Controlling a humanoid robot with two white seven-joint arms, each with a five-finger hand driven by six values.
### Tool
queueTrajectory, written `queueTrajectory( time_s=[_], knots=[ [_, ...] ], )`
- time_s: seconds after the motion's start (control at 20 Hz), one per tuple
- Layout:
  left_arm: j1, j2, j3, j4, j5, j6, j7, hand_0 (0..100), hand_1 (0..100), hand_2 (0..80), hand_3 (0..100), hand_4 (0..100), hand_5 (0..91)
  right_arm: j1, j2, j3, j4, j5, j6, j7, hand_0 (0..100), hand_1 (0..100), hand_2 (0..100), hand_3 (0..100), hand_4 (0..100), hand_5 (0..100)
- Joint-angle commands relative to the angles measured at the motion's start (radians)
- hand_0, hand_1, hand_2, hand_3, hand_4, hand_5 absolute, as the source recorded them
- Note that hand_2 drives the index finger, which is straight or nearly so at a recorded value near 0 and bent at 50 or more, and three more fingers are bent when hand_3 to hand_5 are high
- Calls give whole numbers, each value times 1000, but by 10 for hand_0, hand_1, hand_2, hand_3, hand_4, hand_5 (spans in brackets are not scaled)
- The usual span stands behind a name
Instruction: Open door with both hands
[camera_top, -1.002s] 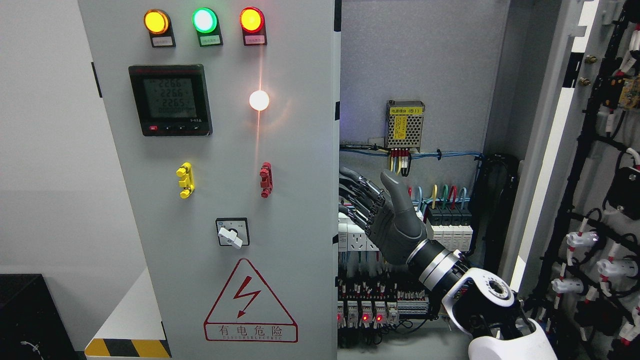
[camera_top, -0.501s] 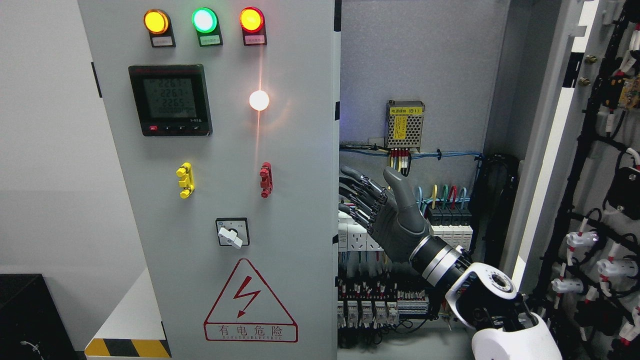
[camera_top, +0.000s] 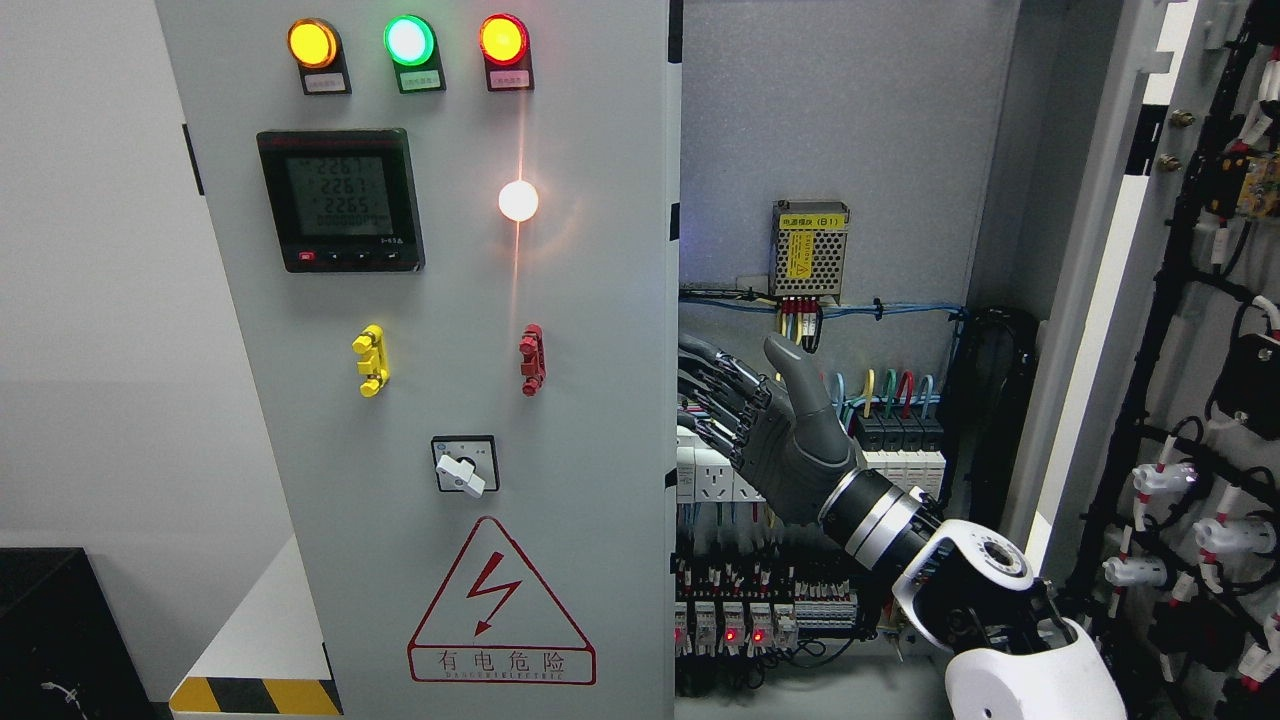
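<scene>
The grey left door of the electrical cabinet is closed; it carries four lit lamps, a meter and a rotary switch. The right door is swung wide open at the right, showing its wired inner face. My right hand reaches into the open cabinet from the lower right, palm toward the left door. Its fingers stretch left, spread, with their tips right at the left door's free edge and partly hidden by it. The thumb points up. It grips nothing that I can see.
Inside the cabinet are a yellow-labelled power supply, coloured wires, and rows of breakers and terminals right behind the hand. A black box stands at the lower left beside a hazard-striped base.
The right hand has barely moved over the last half second, its fingertips still at the left door's edge. Both doors stand as before.
</scene>
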Motion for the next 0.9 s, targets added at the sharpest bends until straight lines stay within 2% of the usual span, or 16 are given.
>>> queueTrajectory(
  time_s=[0.0, 0.85],
  knots=[
    [8, 0, 25, 0, 0, 1, 0, 0, 0, 0, 0, 0, 0, -3, -3, 4, 6, -2, 4, 7, 191, 0, 0, 0, 0, 0],
    [8, 0, 25, 0, 0, 1, 0, 0, 0, 0, 0, 0, 0, -26, 3, 25, 17, -2, 22, 9, 191, 0, 0, 0, 0, 0]
  ],
)
